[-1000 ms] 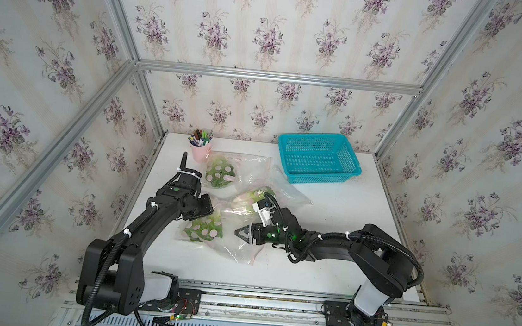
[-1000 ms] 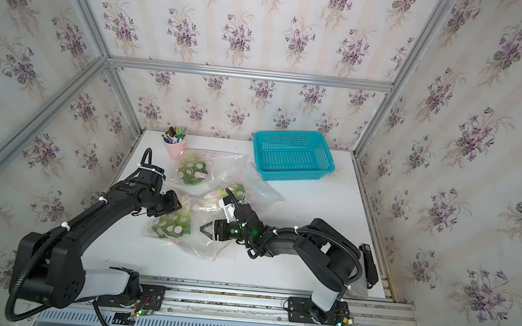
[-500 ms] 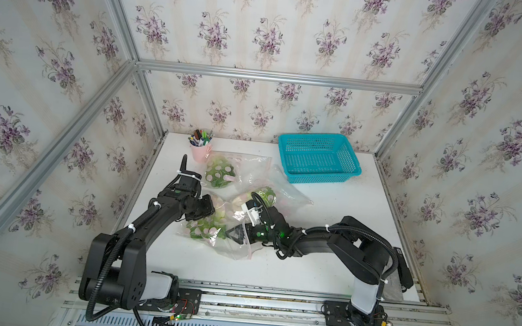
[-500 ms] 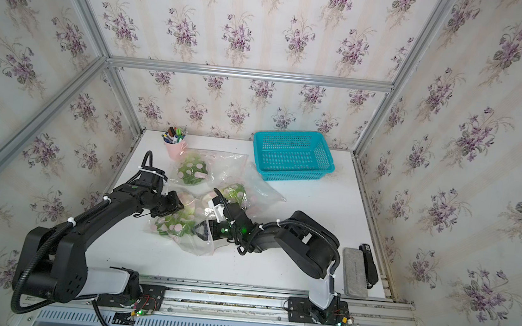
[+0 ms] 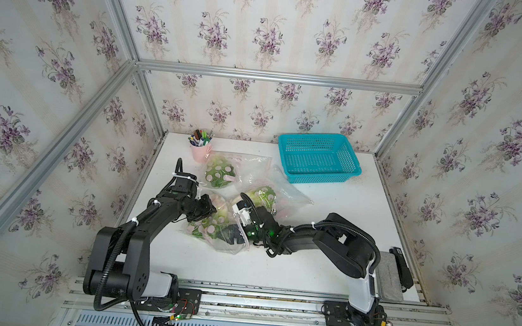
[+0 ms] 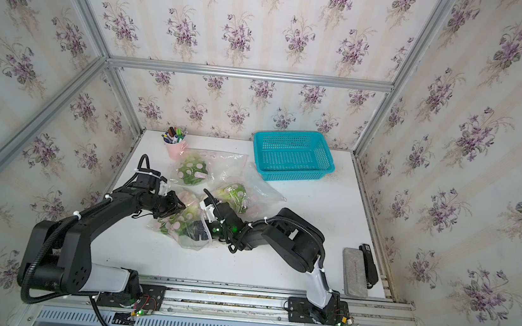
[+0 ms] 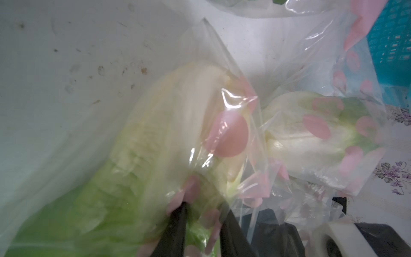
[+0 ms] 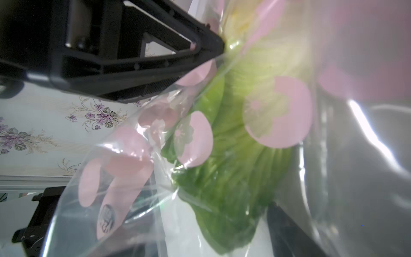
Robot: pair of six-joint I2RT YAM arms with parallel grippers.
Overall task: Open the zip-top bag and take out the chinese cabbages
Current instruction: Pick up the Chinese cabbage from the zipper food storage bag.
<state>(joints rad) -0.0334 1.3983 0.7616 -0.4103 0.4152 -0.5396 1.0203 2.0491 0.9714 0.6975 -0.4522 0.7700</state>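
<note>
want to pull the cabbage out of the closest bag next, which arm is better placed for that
Right, probably. The right gripper sits open at the mouth of the bag, straddling the cabbage. The left gripper is busy pinching the bag's plastic, which steadies it.

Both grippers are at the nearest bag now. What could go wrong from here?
The left gripper seems to have only thin film of the clear pink-dotted zip-top bag between its fingers, so a pull could slip it free. The right gripper stands open around the green leafy chinese cabbage with plastic draped about it; closing may pinch film along with leaves.
</note>
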